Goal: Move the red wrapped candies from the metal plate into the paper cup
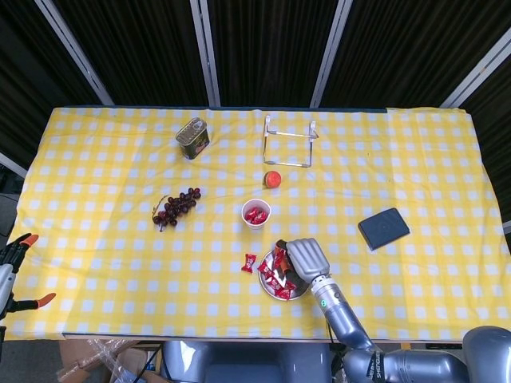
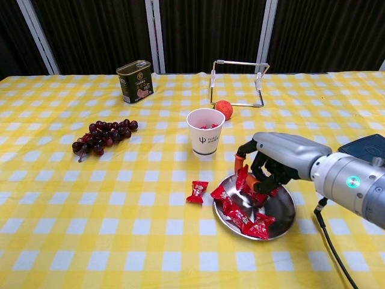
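A metal plate [image 2: 283, 208] [image 1: 292, 292] lies near the table's front edge with several red wrapped candies [image 2: 243, 215] [image 1: 273, 278] in it. My right hand [image 2: 274, 161] [image 1: 306, 258] is low at the plate's far side, fingers curled around a red candy [image 2: 245, 179]. One more red candy [image 2: 197, 191] [image 1: 249, 262] lies on the cloth left of the plate. The white paper cup [image 2: 205, 132] [image 1: 255, 214] stands upright behind the plate, red candies showing inside. My left hand is at the far left edge, open and empty.
On the yellow checked cloth lie a bunch of dark grapes [image 2: 101, 135], a green tin [image 2: 135, 81], a wire stand [image 2: 237, 83], a small orange ball [image 2: 224, 109] right behind the cup, and a dark flat box [image 2: 368, 150] at the right.
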Controlling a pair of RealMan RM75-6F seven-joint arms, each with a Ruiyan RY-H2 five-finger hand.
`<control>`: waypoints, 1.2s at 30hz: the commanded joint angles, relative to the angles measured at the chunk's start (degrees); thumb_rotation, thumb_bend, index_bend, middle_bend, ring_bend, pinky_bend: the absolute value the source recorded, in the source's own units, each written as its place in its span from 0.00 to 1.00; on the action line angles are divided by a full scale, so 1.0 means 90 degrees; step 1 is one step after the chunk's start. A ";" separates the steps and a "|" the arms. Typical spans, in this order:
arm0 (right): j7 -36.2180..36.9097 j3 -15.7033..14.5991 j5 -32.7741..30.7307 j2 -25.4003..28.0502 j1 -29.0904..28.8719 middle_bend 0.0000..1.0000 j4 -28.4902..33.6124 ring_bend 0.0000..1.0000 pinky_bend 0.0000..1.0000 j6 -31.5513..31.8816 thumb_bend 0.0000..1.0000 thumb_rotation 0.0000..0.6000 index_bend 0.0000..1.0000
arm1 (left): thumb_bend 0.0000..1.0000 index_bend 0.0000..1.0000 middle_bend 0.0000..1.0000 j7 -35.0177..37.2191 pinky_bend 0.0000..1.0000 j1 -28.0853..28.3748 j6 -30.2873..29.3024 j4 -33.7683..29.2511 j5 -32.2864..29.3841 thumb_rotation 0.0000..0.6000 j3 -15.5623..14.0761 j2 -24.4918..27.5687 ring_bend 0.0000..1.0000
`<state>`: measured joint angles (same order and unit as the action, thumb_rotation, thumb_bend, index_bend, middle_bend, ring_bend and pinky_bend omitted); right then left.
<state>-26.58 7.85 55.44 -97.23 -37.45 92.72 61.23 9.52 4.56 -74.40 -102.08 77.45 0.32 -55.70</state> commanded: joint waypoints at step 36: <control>-0.0501 0.1642 -0.1115 -0.0659 -0.1543 0.80 -0.1303 0.92 1.00 -0.0271 0.61 1.00 0.55 | 0.05 0.00 0.00 0.0159 0.00 0.0050 0.0155 -0.0012 -0.0061 1.00 0.0004 0.0075 0.00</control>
<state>-31.38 22.60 45.82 -102.70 -50.91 81.65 59.23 10.95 5.00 -73.02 -102.18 76.90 0.36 -55.03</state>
